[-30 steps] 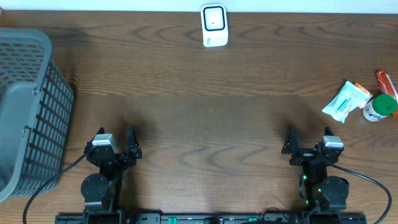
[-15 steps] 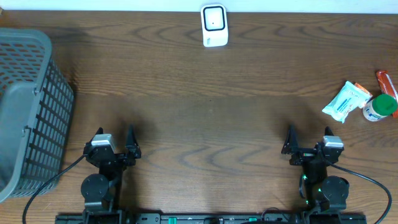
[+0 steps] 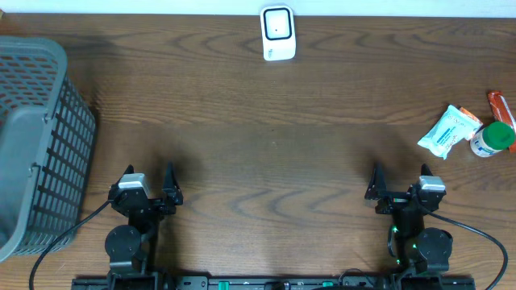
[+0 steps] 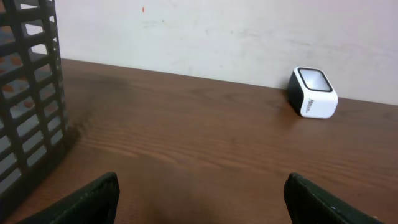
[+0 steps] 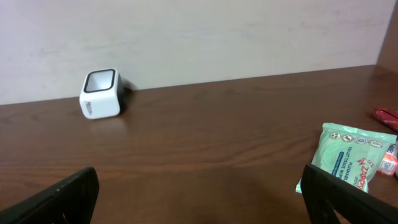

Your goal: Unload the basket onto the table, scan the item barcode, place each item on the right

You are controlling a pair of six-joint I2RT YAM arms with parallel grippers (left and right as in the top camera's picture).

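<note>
Dark wood counter (image 3: 266, 137), overhead: wipes packet (image 3: 448, 131) lies at far right, ahead and to the right of right tool (image 3: 400, 173). Scanner (image 3: 278, 33) at back edge, well apart. Left tool (image 3: 150, 173) spread wide, holding nothing.
Left wrist: scanner (image 4: 313, 93) ahead-right.
Right wrist: wipes packet (image 5: 348, 158) near right finger; jaws wide, nothing held.

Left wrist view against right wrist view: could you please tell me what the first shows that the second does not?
Only the left wrist view shows the grey slatted basket at its left edge. Only the right wrist view shows the green wipes packet and a red item at its right edge. Both show the white scanner by the wall, the wooden table, and open fingers: the left gripper in one, the right gripper in the other.
</note>
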